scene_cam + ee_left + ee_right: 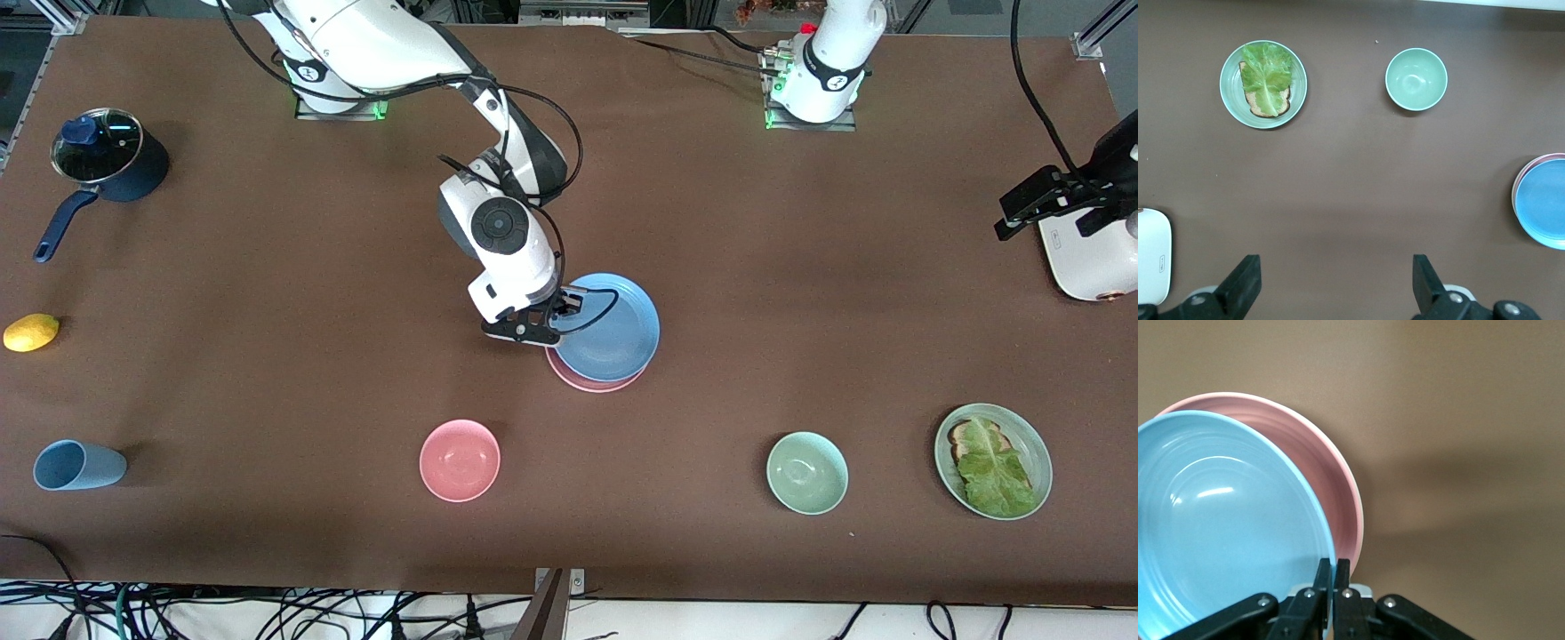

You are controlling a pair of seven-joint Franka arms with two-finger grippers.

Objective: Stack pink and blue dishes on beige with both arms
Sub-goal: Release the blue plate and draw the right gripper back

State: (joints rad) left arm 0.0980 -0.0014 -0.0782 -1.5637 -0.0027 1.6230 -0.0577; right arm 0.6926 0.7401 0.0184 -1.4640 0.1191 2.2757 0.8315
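Starting nearest the front camera, a blue cup [78, 465] lying on its side, a pink bowl [460, 460], a green bowl [806, 472] and a green plate [1031, 440] with bread and a leaf are seen in a row on the counter [267, 400]. None of these are part of the job.

Farther from the camera, in the middle of the counter, the pink plate [591, 382] is found. The blue plate [613, 333] is seen over it, but not lined up with it: it is pushed a bit farther from the camera. The blue plate's rim is pinched by the right tool [556, 324], which is closed tight on the thin edge. No beige plate can be made out. It may be hidden under the pink plate, but that cannot be told.

The left tool [1036, 204] is held wide open over the left arm's end of the counter, beside a white machine [1089, 262]. That arm waits.

Farther off, toward the right arm's end, a lemon [31, 332] and a pot [107, 156] are seen.

Things could go wrong here. Only a thin rim is held, so the blue plate could slip out if it is moved fast. If it is let go while off to one side, it could tip or slide off the pink plate. The pink plate could also be dragged along if the two plates rub.
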